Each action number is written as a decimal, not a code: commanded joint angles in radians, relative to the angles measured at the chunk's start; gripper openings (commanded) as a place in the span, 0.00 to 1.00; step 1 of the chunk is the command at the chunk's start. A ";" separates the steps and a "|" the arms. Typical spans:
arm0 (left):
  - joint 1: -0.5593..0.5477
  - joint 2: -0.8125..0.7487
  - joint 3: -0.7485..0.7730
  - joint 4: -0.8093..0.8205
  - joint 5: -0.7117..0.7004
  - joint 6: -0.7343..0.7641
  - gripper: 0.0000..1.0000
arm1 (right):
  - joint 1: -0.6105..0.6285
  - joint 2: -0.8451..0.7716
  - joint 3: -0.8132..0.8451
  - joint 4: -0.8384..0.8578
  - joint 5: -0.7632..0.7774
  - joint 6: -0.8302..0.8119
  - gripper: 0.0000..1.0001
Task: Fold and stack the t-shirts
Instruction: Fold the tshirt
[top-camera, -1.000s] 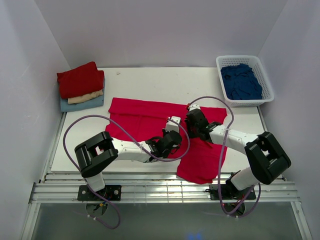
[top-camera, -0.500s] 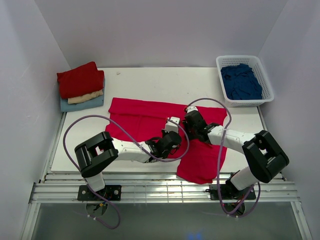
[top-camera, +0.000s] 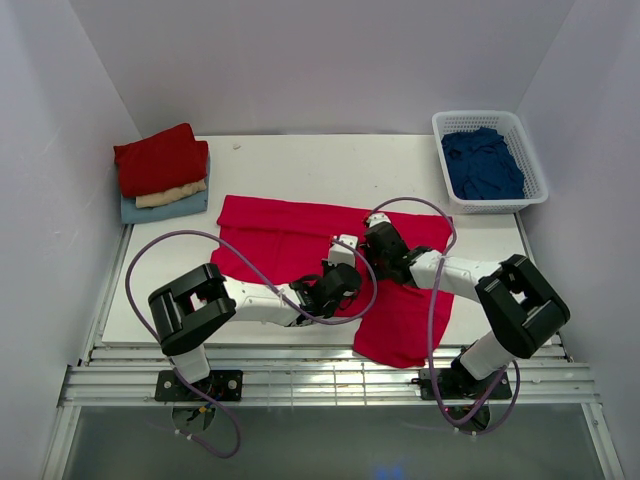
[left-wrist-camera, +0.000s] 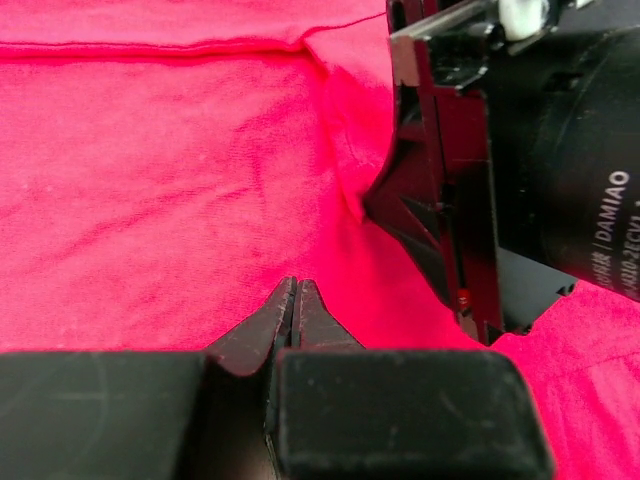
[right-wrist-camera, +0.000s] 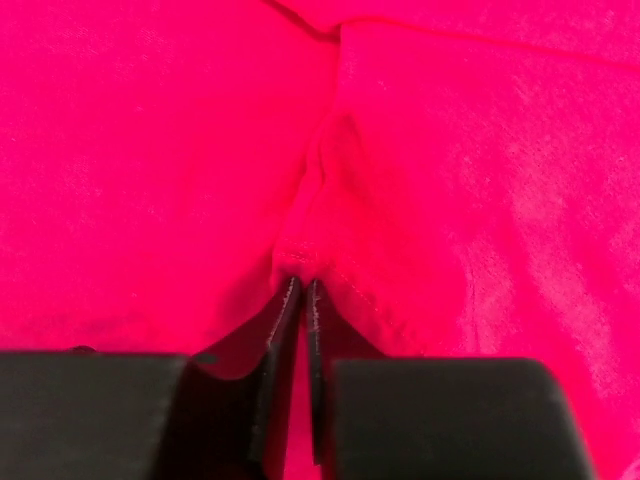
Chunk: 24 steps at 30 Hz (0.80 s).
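Observation:
The crimson-red t-shirt (top-camera: 280, 235) lies spread across the middle of the table, its right part hanging over the front edge. My right gripper (top-camera: 372, 244) is low on the shirt's middle. In the right wrist view it (right-wrist-camera: 303, 285) is shut on a raised hemmed fold of the shirt (right-wrist-camera: 500, 150). My left gripper (top-camera: 340, 280) sits just left of it. In the left wrist view it (left-wrist-camera: 296, 285) is shut, tips down on the cloth (left-wrist-camera: 150, 150), with no cloth visible between the jaws. The right gripper's black body (left-wrist-camera: 520, 170) looms close on the right.
A folded stack stands at the back left: a darker red shirt (top-camera: 160, 160) on a cream one (top-camera: 172, 193) on a pale blue one (top-camera: 160, 209). A white lattice basket (top-camera: 475, 117) at the back right holds a navy shirt (top-camera: 482, 165). Purple cables loop over both arms.
My right gripper has slid left over the crimson shirt, closer to the left gripper. The left arm has hardly moved.

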 joint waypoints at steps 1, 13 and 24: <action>0.003 -0.055 -0.015 0.010 -0.020 -0.007 0.06 | 0.015 0.024 0.031 0.040 -0.012 0.005 0.10; 0.003 -0.048 -0.020 0.010 -0.012 -0.014 0.06 | 0.060 0.039 0.079 0.037 -0.053 0.002 0.11; 0.025 -0.074 0.055 0.005 -0.104 0.124 0.08 | 0.092 -0.116 0.163 -0.109 0.186 0.015 0.27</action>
